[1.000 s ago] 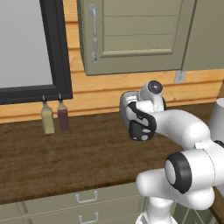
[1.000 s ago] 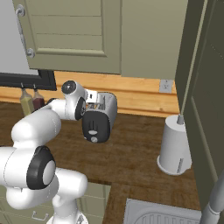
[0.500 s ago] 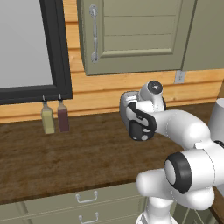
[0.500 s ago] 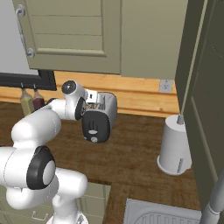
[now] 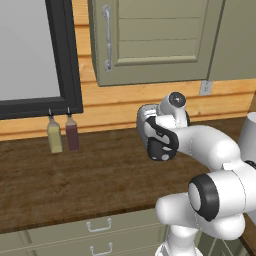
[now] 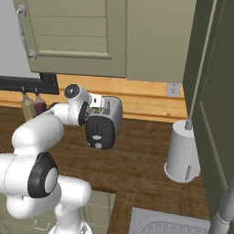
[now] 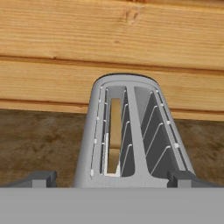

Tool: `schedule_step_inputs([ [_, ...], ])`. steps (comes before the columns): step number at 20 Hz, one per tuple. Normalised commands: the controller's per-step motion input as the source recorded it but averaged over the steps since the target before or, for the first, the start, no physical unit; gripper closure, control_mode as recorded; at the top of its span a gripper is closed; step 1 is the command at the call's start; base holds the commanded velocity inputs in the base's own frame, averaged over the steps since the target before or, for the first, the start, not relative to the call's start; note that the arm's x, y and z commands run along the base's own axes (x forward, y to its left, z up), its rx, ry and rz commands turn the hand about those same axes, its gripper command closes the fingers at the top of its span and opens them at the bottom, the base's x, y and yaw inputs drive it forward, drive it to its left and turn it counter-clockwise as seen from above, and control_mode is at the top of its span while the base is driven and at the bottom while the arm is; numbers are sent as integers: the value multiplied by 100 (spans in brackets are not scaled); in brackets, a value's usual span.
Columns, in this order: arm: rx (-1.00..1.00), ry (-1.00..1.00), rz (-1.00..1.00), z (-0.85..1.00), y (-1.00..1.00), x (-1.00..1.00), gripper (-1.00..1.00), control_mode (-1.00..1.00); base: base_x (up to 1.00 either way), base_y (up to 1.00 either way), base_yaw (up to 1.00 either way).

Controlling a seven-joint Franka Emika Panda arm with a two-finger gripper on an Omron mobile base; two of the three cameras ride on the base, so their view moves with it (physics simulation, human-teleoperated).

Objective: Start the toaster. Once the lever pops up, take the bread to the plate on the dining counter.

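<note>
The small rounded silver-white toaster (image 6: 106, 119) with black end panel is seen on the dark wood worktop (image 5: 75, 180), against the wood-plank wall. The thin tan bread slice (image 7: 114, 131) is seated in its left slot. The two-finger gripper (image 7: 112, 178) is positioned just above the toaster, jaws spread wide, nothing clamped.

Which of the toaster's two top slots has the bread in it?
In the hand view, the left slot of the toaster holds the bread, a tan slice standing on edge; the right slot shows bare wire guides.
</note>
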Motion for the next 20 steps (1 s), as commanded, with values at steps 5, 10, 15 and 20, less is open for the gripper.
schedule_step_inputs([
  [5,0,0,0,0,0,0,-100,-100,0,0,0],
  [10,0,0,0,0,0,0,-100,-100,0,0,0],
  [15,0,0,0,0,0,0,-100,-100,0,0,0],
  [20,0,0,0,0,0,0,-100,-100,0,0,0],
])
